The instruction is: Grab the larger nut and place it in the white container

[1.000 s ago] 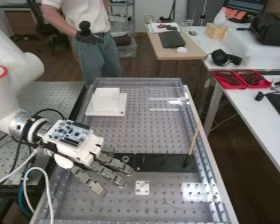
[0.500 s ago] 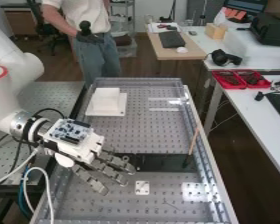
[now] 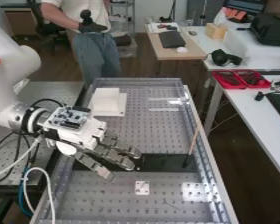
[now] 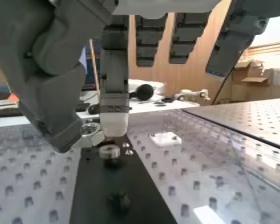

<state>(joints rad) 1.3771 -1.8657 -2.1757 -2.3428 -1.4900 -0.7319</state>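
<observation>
The hand (image 3: 81,134) is over the left part of a long black plate (image 3: 167,162), low above the perforated bench. In the wrist view, parts of the hand (image 4: 114,75) reach down on both sides of a silver hexagonal nut (image 4: 90,129); whether they touch it cannot be told. Just below and to one side, a silver ring-shaped nut (image 4: 109,151) sits over the black plate (image 4: 111,187). Which nut is larger is unclear. The white container (image 3: 106,101) stands on its white base farther along the bench, apart from the hand.
A small white square plate (image 3: 142,188) lies beside the black plate. A thin stick (image 3: 193,142) stands slanted near the black plate's right end. The bench has a raised clear rim (image 3: 214,180) on its right. Cables (image 3: 32,187) hang below the arm at left.
The hand has shifted right and a little toward the container's end of the bench. It now covers the ring-shaped thing seen earlier on the black plate. The container has not moved.
</observation>
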